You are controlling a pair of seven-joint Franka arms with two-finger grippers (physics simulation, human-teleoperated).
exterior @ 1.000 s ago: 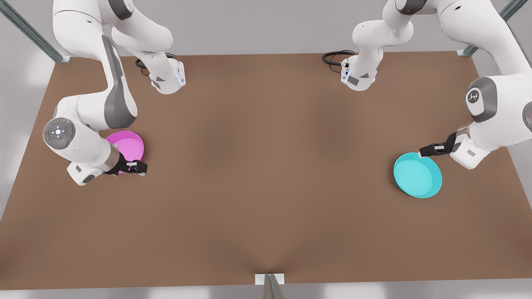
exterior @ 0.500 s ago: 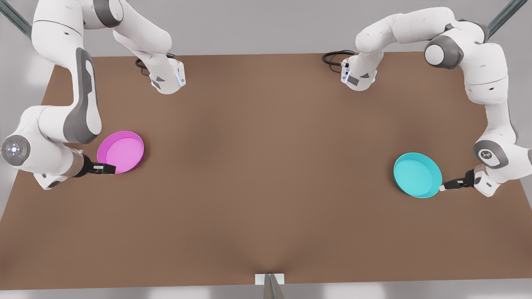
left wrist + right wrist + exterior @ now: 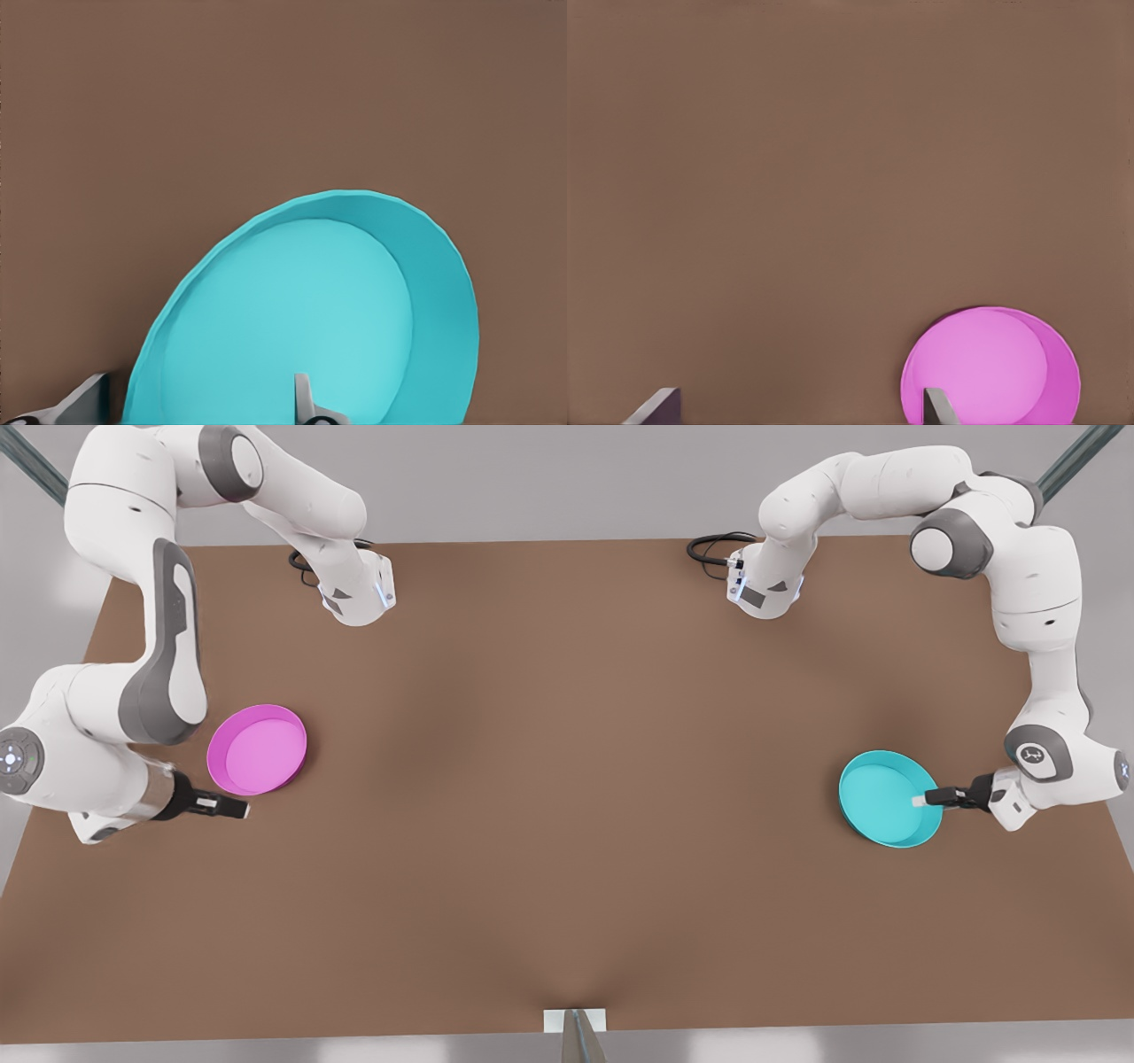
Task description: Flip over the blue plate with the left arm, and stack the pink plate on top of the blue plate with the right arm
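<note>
On front view's right, left gripper (image 3: 919,800) straddles blue plate (image 3: 886,797) rim, fingers spread w/ rim between, so next: pinch & flip; right gripper (image 3: 244,808), fingers spread, hovers beside pink plate (image 3: 257,750), front view's left, apart.

No words, brand names or numbers can be read — the plates, the tabletop and the arms' casings carry no legible text.
</note>
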